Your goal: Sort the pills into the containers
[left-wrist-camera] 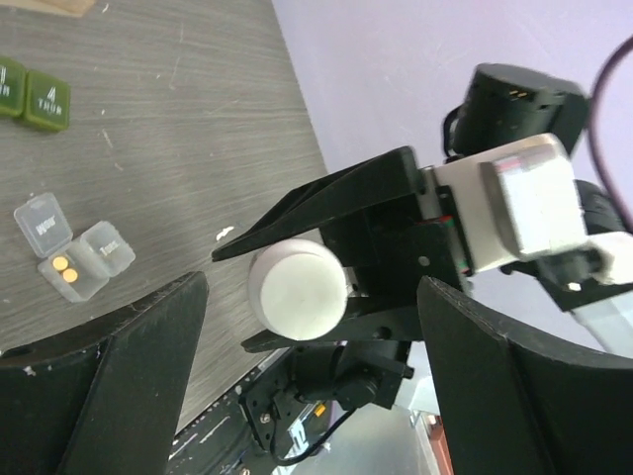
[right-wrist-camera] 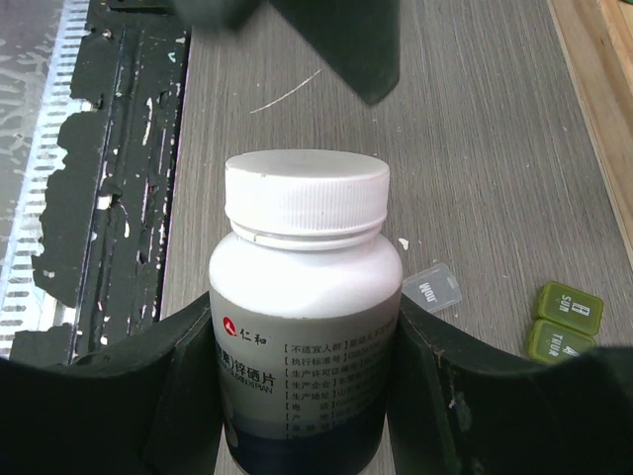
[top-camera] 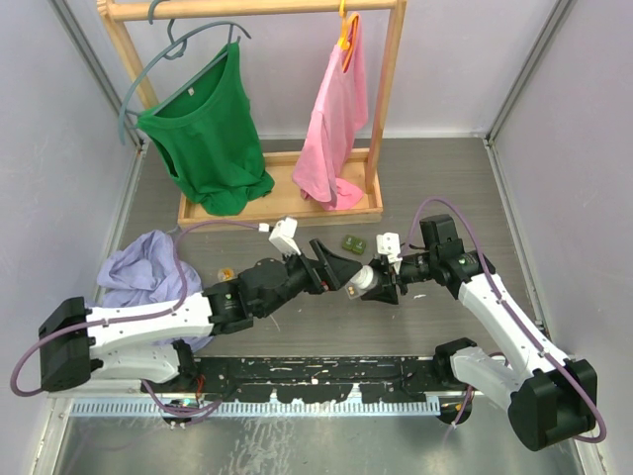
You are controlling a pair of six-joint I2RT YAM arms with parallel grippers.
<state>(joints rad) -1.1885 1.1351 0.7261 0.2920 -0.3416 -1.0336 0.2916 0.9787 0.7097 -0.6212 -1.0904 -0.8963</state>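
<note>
My right gripper (top-camera: 374,282) (right-wrist-camera: 302,332) is shut on a white pill bottle (right-wrist-camera: 302,297) with its white screw cap (right-wrist-camera: 305,193) on, held above the table. My left gripper (top-camera: 334,265) (left-wrist-camera: 312,297) is open and empty, its jaws spread on either side of the cap (left-wrist-camera: 297,289) without touching it. The clear container (left-wrist-camera: 71,252) lies on the table with its lids open and two orange pills in one compartment; one of its lids (right-wrist-camera: 433,289) shows beside the bottle. The dark green container (top-camera: 354,241) (left-wrist-camera: 30,94) (right-wrist-camera: 564,322) lies shut beyond it.
A wooden clothes rack (top-camera: 386,99) with a green top (top-camera: 208,139) and a pink top (top-camera: 336,129) stands at the back. A lilac cloth (top-camera: 143,262) lies at the left. A black strip (top-camera: 316,376) runs along the table's near edge.
</note>
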